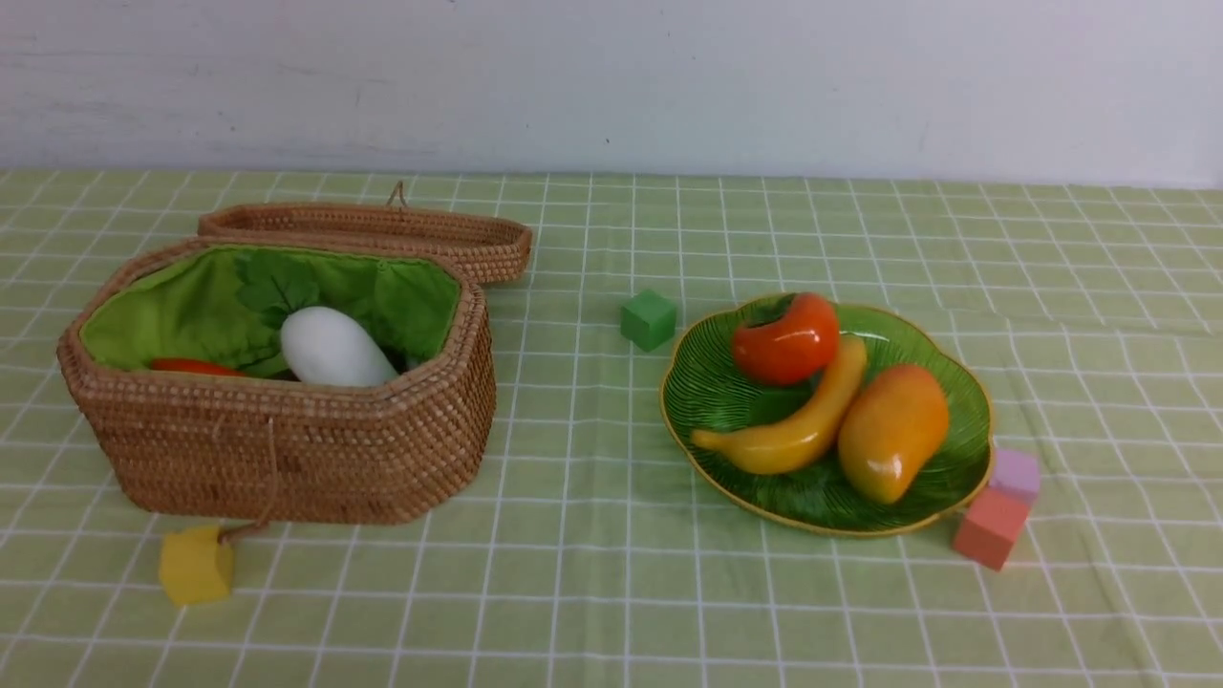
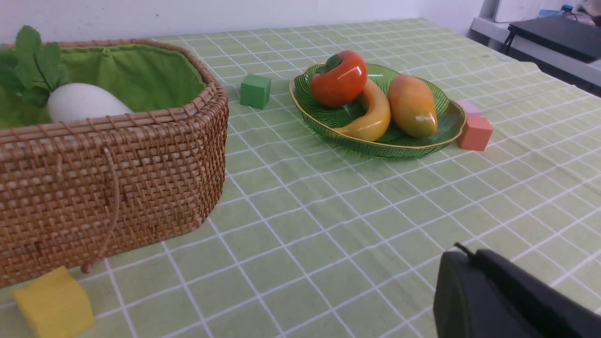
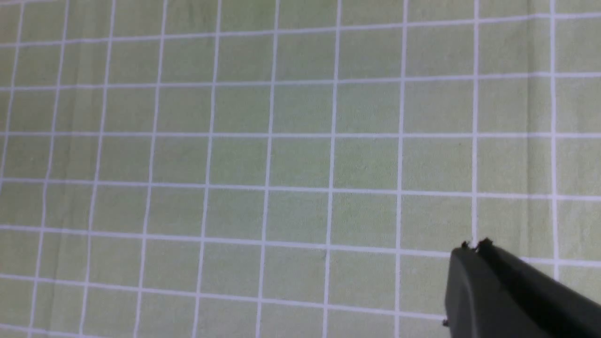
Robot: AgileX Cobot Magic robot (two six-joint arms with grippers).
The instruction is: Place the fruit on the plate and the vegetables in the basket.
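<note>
The green plate sits right of centre and holds the persimmon, the banana and the mango. The open wicker basket stands at the left with the white radish and a sliver of the orange carrot inside; the eggplant is hidden. The left wrist view shows the basket, radish, plate and the three fruits. My left gripper and right gripper are both shut and empty above the cloth; neither shows in the front view.
The basket lid lies behind the basket. Small cubes lie on the checked cloth: green left of the plate, pink and coral at its right edge, yellow in front of the basket.
</note>
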